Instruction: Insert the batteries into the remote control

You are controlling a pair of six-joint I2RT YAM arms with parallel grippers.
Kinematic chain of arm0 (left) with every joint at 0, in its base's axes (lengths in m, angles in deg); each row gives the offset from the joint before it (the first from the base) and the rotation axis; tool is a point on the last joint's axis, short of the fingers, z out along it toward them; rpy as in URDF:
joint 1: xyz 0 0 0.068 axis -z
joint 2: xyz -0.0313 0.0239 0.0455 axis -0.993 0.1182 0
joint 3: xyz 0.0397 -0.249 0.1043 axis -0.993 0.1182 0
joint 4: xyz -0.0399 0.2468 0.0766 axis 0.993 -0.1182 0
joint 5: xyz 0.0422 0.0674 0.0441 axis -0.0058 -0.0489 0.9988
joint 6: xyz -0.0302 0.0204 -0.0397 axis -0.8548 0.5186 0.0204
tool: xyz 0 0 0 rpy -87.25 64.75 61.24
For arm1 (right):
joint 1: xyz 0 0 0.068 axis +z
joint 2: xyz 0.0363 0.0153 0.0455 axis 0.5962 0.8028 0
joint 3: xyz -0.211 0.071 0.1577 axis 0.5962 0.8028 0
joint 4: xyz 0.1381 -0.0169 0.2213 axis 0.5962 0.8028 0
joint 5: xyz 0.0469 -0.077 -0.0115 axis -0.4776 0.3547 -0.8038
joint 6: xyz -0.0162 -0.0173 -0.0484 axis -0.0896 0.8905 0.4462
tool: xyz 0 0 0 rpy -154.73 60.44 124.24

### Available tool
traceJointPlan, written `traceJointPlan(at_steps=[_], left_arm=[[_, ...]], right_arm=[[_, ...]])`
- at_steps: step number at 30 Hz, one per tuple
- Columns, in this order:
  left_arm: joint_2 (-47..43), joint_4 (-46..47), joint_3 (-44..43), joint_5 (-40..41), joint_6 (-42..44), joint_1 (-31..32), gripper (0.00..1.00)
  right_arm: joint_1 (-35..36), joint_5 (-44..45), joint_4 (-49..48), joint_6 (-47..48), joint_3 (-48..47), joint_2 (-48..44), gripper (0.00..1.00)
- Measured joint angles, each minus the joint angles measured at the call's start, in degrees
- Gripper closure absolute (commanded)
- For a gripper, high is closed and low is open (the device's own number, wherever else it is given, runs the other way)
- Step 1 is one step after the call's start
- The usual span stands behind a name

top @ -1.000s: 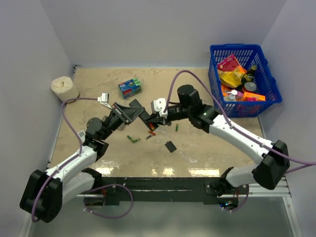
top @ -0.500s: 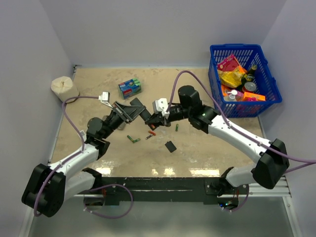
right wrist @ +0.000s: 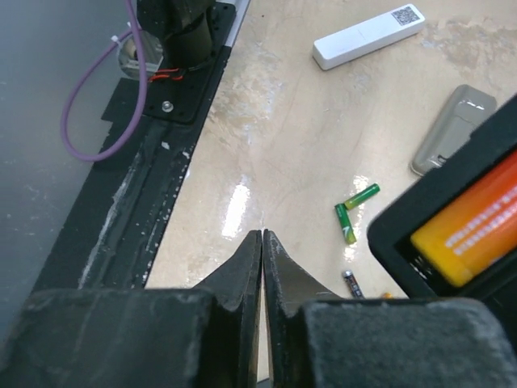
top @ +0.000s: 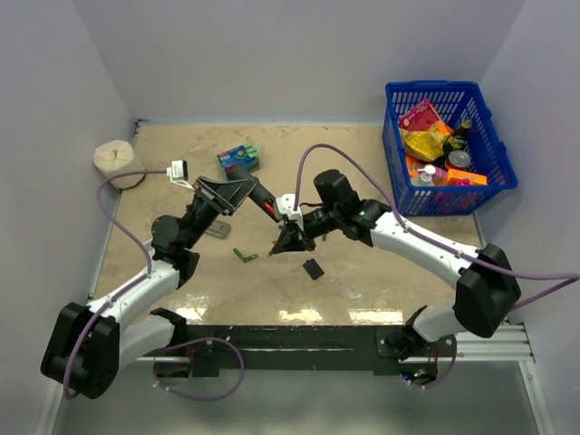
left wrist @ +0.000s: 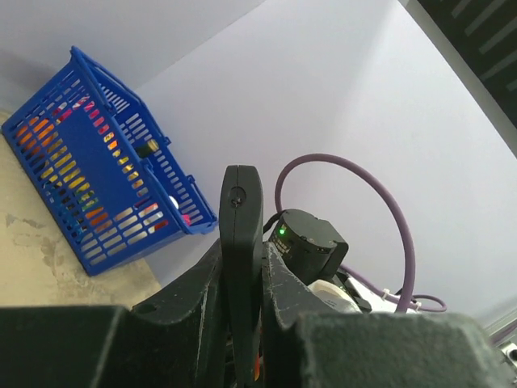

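Remote control (top: pixel 263 203) is pinched in the left claw (top: pixel 231 192), raised off the surface (top: pixel 362 281) with its free end sticking out past the fingertips toward the right claw (top: pixel 283 245). In the left wrist view the black bar (left wrist: pixel 241 218) stands edge-on, clamped between the two fingers. The blue basket (left wrist: pixel 89 194) lies well off on the right arm's side.

The right claw (right wrist: pixel 262 234) points nearly level, tilted slightly down, with its fingers pressed together, and nothing shows between them. Just to the right of its tips in its own camera is the remote's open compartment (right wrist: pixel 452 234). An orange battery (right wrist: pixel 477 226) is lying inside the compartment. Whether the claw touches the remote I cannot tell.

Two green batteries (right wrist: pixel 359 196) lie on the surface to the right of the right claw's tips, touching at one end in a V. Seen from above, this pair (top: pixel 245 256) is just beside the claw, on the left arm's side. The black back cover (top: pixel 314 268) lies near the right claw, on the side toward the arm bases. Beyond the green pair, farther from the right claw, rest a grey remote (right wrist: pixel 452 129) and a white remote (right wrist: pixel 367 36).
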Motion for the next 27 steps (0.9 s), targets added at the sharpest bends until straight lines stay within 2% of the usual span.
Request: traceJointPlan(at_steps=[3,5,6,11,14,16,17,20,23,27], left_arm=[[-0.44,-0.92,-0.13,-0.2,2.16,0.0,1.0],[-1.01,-2.36,-0.13,-0.48,4.63,0.04,1.0],[-1.31,-3.34,-0.13,-0.74,6.08,0.04,1.0],[-2.56,-8.26,-0.11,-0.94,13.07,-0.68,1.0],[-3.32,-10.16,0.0,-1.18,16.7,-2.05,1.0],[-4.09,-11.04,0.15,-1.57,18.49,-2.69,1.0],[-4.48,-11.21,0.28,-1.9,19.3,-2.89,1.0],[-5.79,-11.21,0.85,-3.58,21.0,-2.95,1.0],[-6.75,-10.82,1.25,-5.57,21.66,-2.95,1.0],[-7.06,-9.2,1.7,-8.11,21.9,-2.95,1.0]], right_arm=[[0.02,0.04,1.53,-0.85,-0.94,-0.39,0.73],[0.0,0.04,2.58,-1.51,-1.95,-1.18,0.68],[0.0,0.02,2.93,-1.88,-2.51,-1.73,0.61],[-0.15,0.46,4.02,-4.26,-4.55,-5.49,0.52],[-0.79,1.22,4.04,-7.76,-4.83,-6.99,0.43],[-1.9,2.54,4.0,-11.08,-4.83,-7.78,0.32],[-2.49,3.82,3.74,-13.09,-4.83,-8.15,0.23],[-3.63,8.98,1.51,-18.95,-4.63,-9.92,0.11],[-4.04,14.14,-1.7,-24.65,-4.55,-11.8,0.07],[-4.09,14.97,-4.33,-29.55,-4.57,-10.64,0.06]])
